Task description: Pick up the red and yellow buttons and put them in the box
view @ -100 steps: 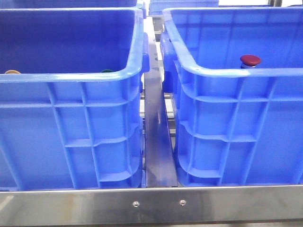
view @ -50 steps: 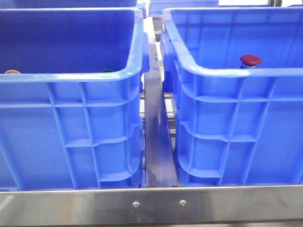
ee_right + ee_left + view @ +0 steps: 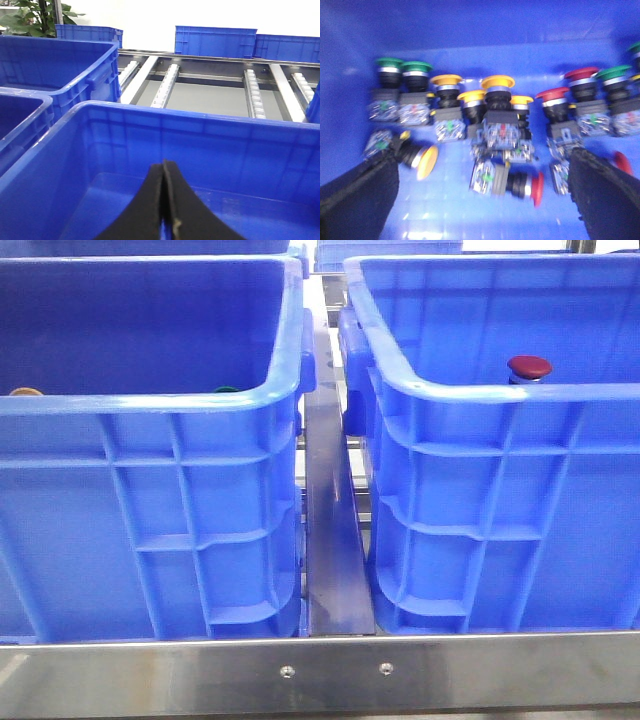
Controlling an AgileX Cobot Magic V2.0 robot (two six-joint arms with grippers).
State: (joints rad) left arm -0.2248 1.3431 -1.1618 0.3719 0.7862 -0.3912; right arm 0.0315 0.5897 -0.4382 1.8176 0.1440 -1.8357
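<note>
In the left wrist view my left gripper (image 3: 482,200) is open and empty, low inside a blue bin (image 3: 470,30) over a heap of push buttons. Between its fingers a red button (image 3: 520,183) lies on its side, and a yellow button (image 3: 420,160) lies tipped beside the one finger (image 3: 360,195). More yellow buttons (image 3: 497,90) and red buttons (image 3: 555,102) stand upright behind. My right gripper (image 3: 165,172) is shut and empty above a blue box (image 3: 150,117). In the front view one red button (image 3: 529,367) shows inside the right box (image 3: 500,390). Neither gripper shows there.
Green-capped buttons (image 3: 402,72) stand at the ends of the row in the left bin (image 3: 150,405). A metal rail (image 3: 335,540) runs between the two bins. Roller tracks (image 3: 165,85) and more blue crates (image 3: 215,40) lie beyond the right box.
</note>
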